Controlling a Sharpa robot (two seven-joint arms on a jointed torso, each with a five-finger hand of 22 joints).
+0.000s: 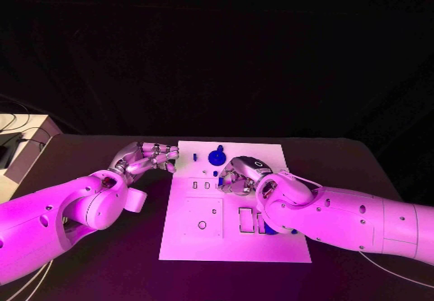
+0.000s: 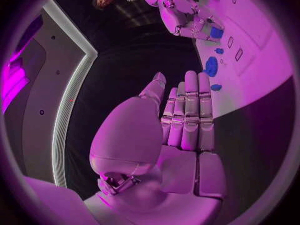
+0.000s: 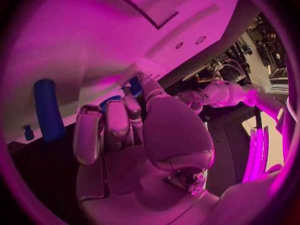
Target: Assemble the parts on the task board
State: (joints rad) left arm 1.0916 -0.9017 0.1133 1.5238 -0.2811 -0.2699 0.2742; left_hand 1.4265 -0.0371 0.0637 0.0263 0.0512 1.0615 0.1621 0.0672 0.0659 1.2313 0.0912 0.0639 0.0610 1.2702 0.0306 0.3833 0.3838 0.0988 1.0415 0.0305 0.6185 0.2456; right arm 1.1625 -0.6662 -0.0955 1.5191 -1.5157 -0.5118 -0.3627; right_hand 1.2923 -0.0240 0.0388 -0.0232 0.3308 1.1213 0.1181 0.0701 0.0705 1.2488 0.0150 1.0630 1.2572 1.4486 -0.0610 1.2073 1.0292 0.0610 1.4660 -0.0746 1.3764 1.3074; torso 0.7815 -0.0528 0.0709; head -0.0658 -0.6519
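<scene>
Care matters here: right hand (image 1: 239, 177) hovers low over the task board (image 1: 194, 244), fingers curled, its hold unclear, and should settle squarely before pressing, while left hand (image 1: 149, 157) hovers, empty, near blue parts (image 1: 217, 156).

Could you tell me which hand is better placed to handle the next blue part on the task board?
Right. The right hand is over the task board, just beside the round blue part. The left hand hovers off the board's left edge, fingers straight, holding nothing.
</scene>
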